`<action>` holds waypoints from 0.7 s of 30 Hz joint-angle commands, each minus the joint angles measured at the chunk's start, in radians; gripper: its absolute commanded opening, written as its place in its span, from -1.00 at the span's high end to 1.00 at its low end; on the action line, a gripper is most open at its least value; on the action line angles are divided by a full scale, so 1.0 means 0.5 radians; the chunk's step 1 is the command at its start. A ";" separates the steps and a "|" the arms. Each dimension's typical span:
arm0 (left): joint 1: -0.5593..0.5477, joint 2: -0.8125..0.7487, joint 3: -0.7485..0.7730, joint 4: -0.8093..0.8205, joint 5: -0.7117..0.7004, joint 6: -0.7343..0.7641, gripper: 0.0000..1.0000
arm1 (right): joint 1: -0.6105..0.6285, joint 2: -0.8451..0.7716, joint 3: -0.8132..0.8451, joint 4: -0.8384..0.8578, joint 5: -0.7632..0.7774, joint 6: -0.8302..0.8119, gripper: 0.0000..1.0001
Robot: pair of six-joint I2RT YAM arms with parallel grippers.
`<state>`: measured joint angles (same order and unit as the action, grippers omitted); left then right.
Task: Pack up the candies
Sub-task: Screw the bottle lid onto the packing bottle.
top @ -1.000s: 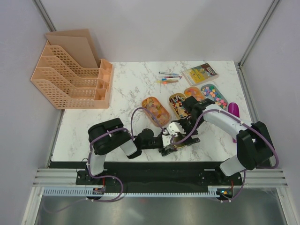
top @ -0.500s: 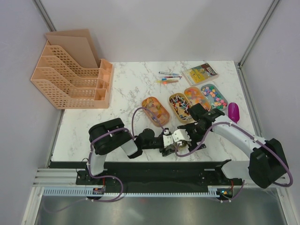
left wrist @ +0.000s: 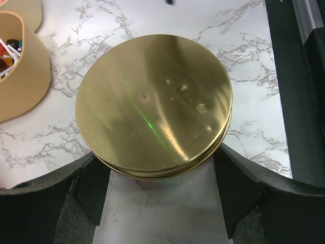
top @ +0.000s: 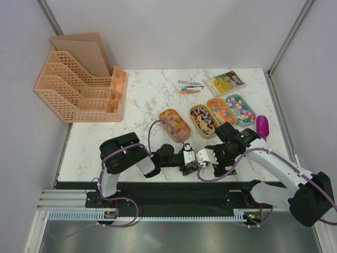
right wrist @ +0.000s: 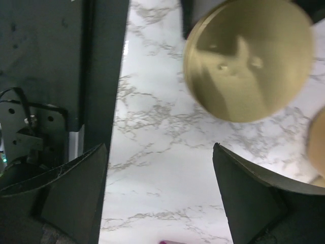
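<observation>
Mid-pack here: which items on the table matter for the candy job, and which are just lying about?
Job: candies, four sorts; gold-lidded jar; probably the purple scoop.
Lying about: pens; yellow booklet; peach file racks.

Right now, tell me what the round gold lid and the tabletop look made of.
The gold lid: likely metal, brushed brassy finish; it shows soft reflections, a green light streak and small dents. The tabletop: white marble look with grey veins, smooth; real stone or a printed laminate, cannot tell.
</observation>
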<state>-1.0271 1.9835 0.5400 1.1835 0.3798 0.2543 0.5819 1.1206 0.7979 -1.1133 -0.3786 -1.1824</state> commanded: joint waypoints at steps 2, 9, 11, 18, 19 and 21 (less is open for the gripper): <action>0.017 0.147 -0.052 -0.489 -0.131 0.074 0.79 | -0.056 0.081 0.205 0.140 -0.007 0.076 -0.85; 0.017 0.138 -0.055 -0.493 -0.152 0.074 0.80 | -0.062 0.397 0.349 0.297 -0.108 -0.031 -0.85; 0.017 0.141 -0.055 -0.493 -0.158 0.081 0.79 | -0.062 0.452 0.392 0.306 -0.114 -0.053 -0.86; 0.014 0.147 -0.046 -0.496 -0.198 0.074 0.79 | -0.062 0.609 0.481 0.309 -0.151 -0.132 -0.86; 0.017 0.147 -0.046 -0.496 -0.198 0.074 0.79 | -0.062 0.612 0.484 0.303 -0.163 -0.145 -0.87; 0.014 0.144 -0.046 -0.493 -0.198 0.074 0.79 | -0.053 0.636 0.494 0.270 -0.191 -0.163 -0.87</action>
<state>-1.0271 1.9869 0.5434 1.1851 0.3759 0.2512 0.5430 1.4158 1.0077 -0.9726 -0.4137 -1.2266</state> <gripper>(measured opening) 0.828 0.935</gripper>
